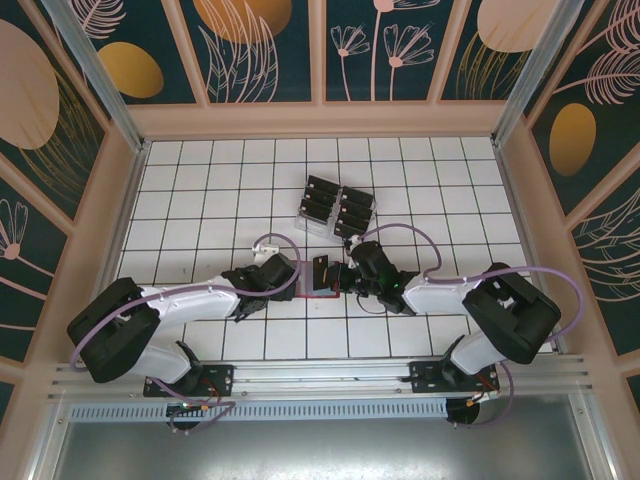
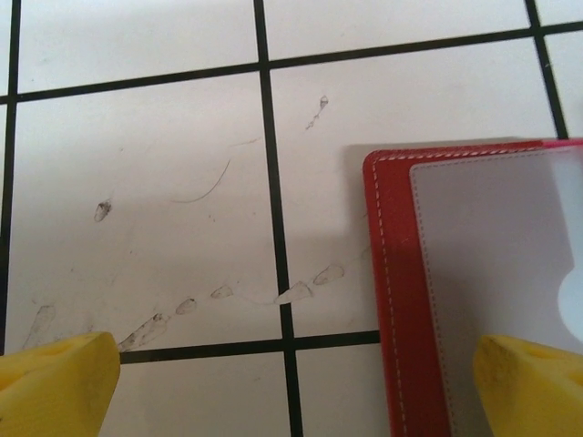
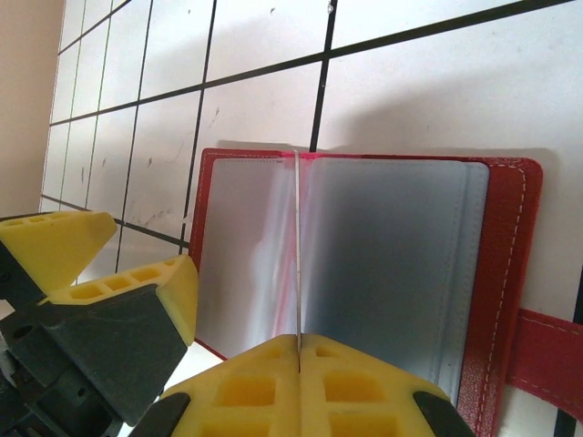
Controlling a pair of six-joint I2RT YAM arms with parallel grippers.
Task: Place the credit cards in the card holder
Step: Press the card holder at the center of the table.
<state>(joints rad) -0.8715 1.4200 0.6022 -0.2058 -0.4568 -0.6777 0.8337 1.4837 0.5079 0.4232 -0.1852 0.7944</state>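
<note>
The card holder [image 3: 504, 273], a red wallet with greyish pockets, lies open and flat on the white tiles, its closure tab [image 3: 547, 350] to the right. My right gripper [image 3: 299, 339] is shut on one credit card [image 3: 298, 246], seen edge-on as a thin line standing over the wallet's middle. In the top view that black card [image 1: 322, 272] tilts above the wallet [image 1: 322, 296], with the right gripper [image 1: 346, 274] beside it. My left gripper [image 2: 291, 391] is open, one yellow finger [image 2: 533, 382] over the wallet's inner pocket [image 2: 483, 273], the other finger [image 2: 55, 382] over bare tile.
A clear tiered rack [image 1: 335, 208] with several more black cards stands just behind the wallet. Wooden walls [image 1: 135, 150] close in the tiled floor on three sides. Both arms meet at the middle of the floor.
</note>
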